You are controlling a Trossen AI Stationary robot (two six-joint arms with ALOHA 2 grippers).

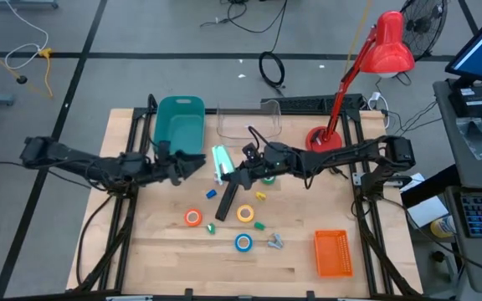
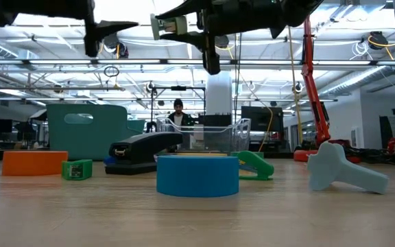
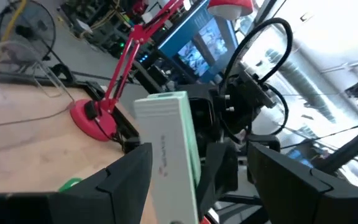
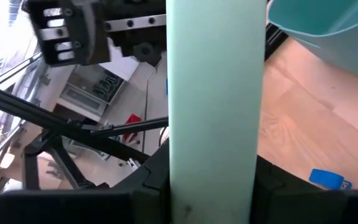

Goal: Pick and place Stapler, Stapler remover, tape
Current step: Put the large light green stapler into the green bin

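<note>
My right gripper (image 1: 239,173) is shut on a white and pale green stapler (image 1: 220,163), held high above the table's middle. It also shows in the low view (image 2: 166,26). My left gripper (image 1: 197,164) is open right beside the stapler's left, its fingers (image 3: 129,180) apart but still short of the stapler's end and not touching it. A black stapler (image 1: 228,201) lies on the table. The orange tape (image 1: 192,217), yellow tape (image 1: 245,214) and blue tape (image 1: 243,242) lie flat near it. The green tape (image 1: 268,177) is partly hidden under my right arm. My right gripper pinches the white and pale green stapler between its two fingers (image 4: 154,183), one on each long side (image 4: 179,162). It comes at it about level from the table's right. The stapler is lifted clear, high above the table.
A teal bin (image 1: 180,125) and a clear container (image 1: 249,121) stand at the far side, a red lamp (image 1: 325,138) at the far right. An orange basket (image 1: 333,252) sits near right. A grey piece (image 1: 274,242) and small coloured bits lie among the tapes.
</note>
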